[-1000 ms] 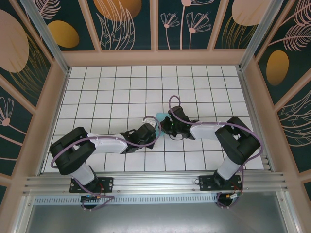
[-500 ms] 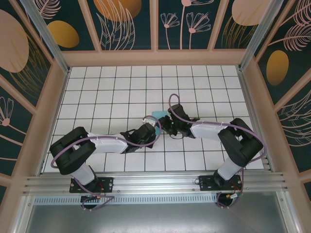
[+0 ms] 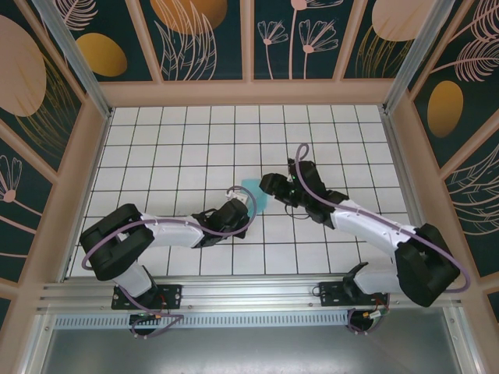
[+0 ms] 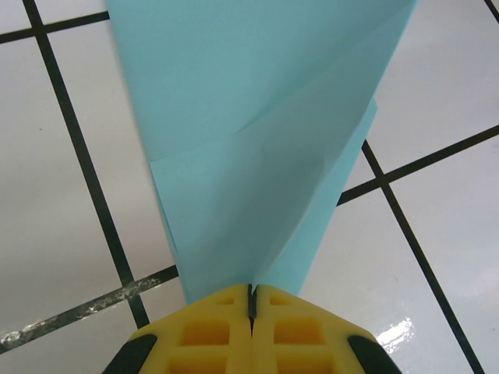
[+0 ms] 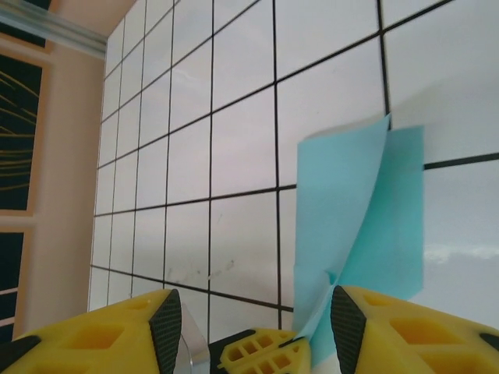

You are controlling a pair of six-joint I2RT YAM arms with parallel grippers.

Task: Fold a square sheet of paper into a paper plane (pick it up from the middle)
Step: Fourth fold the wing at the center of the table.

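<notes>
The square sheet of paper (image 3: 255, 194) is light turquoise and folded into a creased, layered shape that tapers to a point. It sits near the middle of the tiled table. My left gripper (image 3: 247, 204) is shut on the narrow end of the paper (image 4: 257, 140), and the yellow pads (image 4: 226, 327) meet with the paper's edge pinched between them. My right gripper (image 3: 269, 185) is open just right of the paper (image 5: 359, 210). Its fingers (image 5: 168, 327) stand wide apart with nothing between them, and its right finger is well above the paper.
The white tiled table (image 3: 179, 148) with black grid lines is fenced by pinkish frame walls (image 3: 249, 92). The left arm's yellow fingertips (image 5: 265, 354) appear low in the right wrist view. Both arm bases sit at the near rail (image 3: 249, 292).
My right gripper has opened, let go of the paper and drawn slightly back, its arm swinging out to the right. My left gripper has closed fully on the paper's narrow end.
</notes>
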